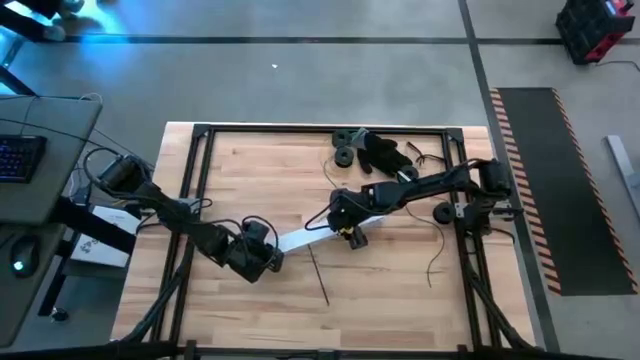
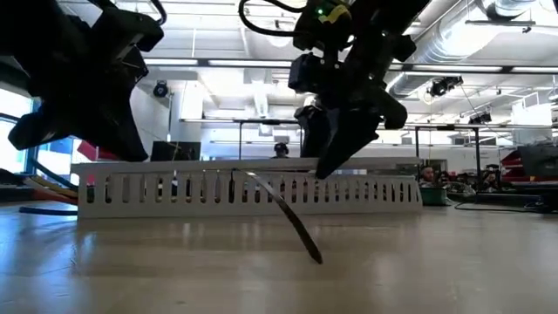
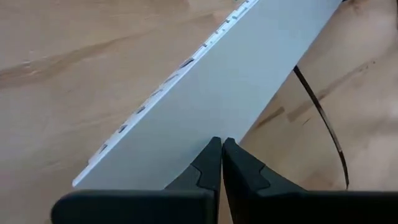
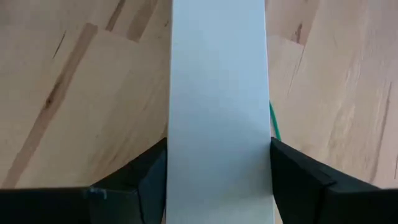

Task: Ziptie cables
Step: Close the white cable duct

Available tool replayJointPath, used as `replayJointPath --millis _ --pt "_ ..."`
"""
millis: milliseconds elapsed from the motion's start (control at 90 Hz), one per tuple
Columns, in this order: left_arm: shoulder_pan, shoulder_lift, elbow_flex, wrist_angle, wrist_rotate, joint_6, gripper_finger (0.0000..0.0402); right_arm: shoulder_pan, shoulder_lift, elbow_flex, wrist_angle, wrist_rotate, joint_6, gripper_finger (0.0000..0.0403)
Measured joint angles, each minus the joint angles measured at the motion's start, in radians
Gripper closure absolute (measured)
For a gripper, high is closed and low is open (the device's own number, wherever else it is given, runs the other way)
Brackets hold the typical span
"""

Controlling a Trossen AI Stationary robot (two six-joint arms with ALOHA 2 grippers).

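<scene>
I am keeping the right pincer [image 4: 217,180] spread wide and clamped across the width of the white slotted cable duct [image 1: 310,236] at mid-desk [image 1: 400,300], which I judge pins the duct flat and steady. The left pincer [image 3: 221,163] is sitting clenched at the duct's other end, its fingertips pressed together against the lid edge, probably pushing or bracing it. The cables are mostly hiding inside or under the duct, as far as I can tell; a green sliver [image 4: 274,127] is peeking out beside it, orange and blue ones stick out at one end, and a dark ziptie-like strap [image 2: 292,222] is curling out onto the wood. No readable writing or brand is showing anywhere.
</scene>
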Motion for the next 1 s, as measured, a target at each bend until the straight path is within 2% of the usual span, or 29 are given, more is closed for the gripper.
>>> replayJointPath --millis 167,378,556,644,700,844,1000 --pt "0.025 -0.071 0.054 -0.094 0.035 0.053 0.0401 -0.008 -0.006 0.000 0.015 -0.020 0.006 0.0196" --pt "0.038 -0.141 0.116 -0.226 0.023 0.097 0.0401 -0.018 -0.025 0.000 0.014 -0.048 0.006 0.0196" --pt "0.038 -0.170 0.119 -0.233 0.020 0.121 0.0401 -0.025 -0.039 0.001 0.022 -0.056 0.006 0.0196" --pt "0.036 -0.167 0.119 -0.243 0.026 0.121 0.0401 -0.027 -0.039 0.002 0.012 0.025 0.025 0.0196" --pt "0.036 -0.168 0.119 -0.245 0.025 0.120 0.0401 -0.031 -0.040 0.002 0.001 0.040 0.025 0.0196" --pt "0.035 -0.168 0.119 -0.250 0.032 0.121 0.0401 -0.033 -0.087 0.002 -0.002 -0.017 0.021 0.0196" --pt "0.035 -0.168 0.119 -0.250 0.031 0.113 0.0401 -0.030 -0.075 0.003 0.005 -0.057 -0.006 0.0196"
